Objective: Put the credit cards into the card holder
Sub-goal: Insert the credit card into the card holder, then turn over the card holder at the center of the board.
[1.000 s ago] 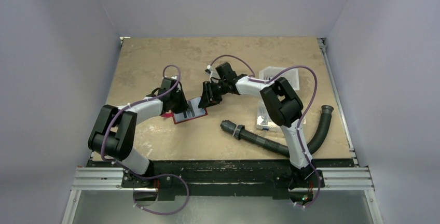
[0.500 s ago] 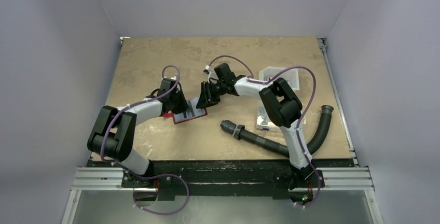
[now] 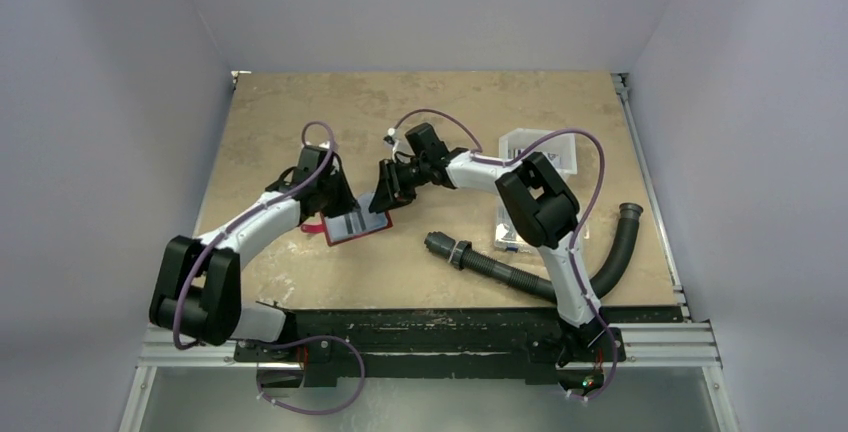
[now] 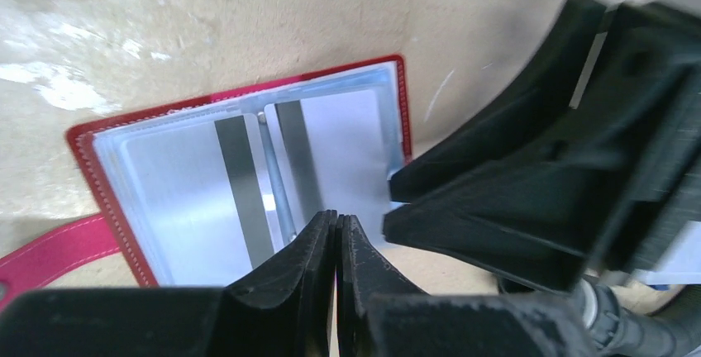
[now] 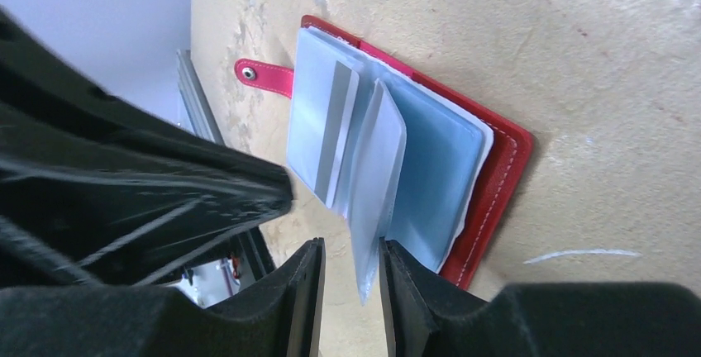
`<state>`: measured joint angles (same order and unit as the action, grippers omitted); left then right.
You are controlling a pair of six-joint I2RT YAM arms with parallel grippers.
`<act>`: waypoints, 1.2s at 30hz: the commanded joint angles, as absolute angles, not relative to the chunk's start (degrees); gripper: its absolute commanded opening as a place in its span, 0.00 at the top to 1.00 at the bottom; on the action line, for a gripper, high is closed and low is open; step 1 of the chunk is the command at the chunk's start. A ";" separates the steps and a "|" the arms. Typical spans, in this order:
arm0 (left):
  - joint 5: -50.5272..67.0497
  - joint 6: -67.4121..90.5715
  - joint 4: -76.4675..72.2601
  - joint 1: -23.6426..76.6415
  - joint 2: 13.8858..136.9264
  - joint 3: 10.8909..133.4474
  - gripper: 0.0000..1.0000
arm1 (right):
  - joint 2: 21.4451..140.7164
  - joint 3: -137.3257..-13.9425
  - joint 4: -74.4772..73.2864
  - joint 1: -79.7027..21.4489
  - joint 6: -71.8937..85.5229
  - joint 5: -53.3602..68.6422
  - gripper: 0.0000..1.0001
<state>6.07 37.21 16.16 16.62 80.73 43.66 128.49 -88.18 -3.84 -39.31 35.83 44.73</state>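
Note:
The red card holder (image 3: 352,226) lies open on the table between both grippers. In the left wrist view its clear sleeves (image 4: 248,175) show two pale credit cards (image 4: 343,138) with dark stripes, and its red tab (image 4: 50,254) trails off to the left. My left gripper (image 4: 337,223) hovers over the holder's near edge, shut with nothing between its fingers. My right gripper (image 5: 351,251) is open at the holder's edge. One clear sleeve leaf (image 5: 376,183) stands up between its fingers and rests against the right finger (image 5: 413,291). A striped card (image 5: 325,130) sits in the far sleeve.
A black corrugated hose (image 3: 520,277) curves across the right front of the table. A clear compartment box (image 3: 512,230) lies beside the right arm and a white tray (image 3: 548,149) stands behind it. The wallet's snap tab (image 5: 261,75) points toward the table's left side.
The left arm has swung its elbow out to the left and its gripper has shifted up and left. The right gripper and the card holder have moved slightly left.

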 commanded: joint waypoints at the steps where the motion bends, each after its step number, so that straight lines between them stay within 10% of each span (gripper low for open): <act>1: 0.47 34.67 24.33 16.24 73.63 49.06 0.90 | 128.64 -91.99 -2.84 -40.59 36.30 46.63 0.62; 25: -6.66 29.25 32.56 15.56 66.05 61.99 0.79 | 118.53 -89.01 -1.66 -41.20 34.54 46.01 0.35; 36: 4.26 34.37 25.65 13.90 74.81 51.47 0.82 | 119.31 -88.32 -8.32 -37.89 30.12 41.28 0.44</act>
<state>-0.36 31.94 28.95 15.49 72.88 55.68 120.22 -86.65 -3.64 -38.44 34.70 43.42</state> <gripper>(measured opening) 0.206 0.599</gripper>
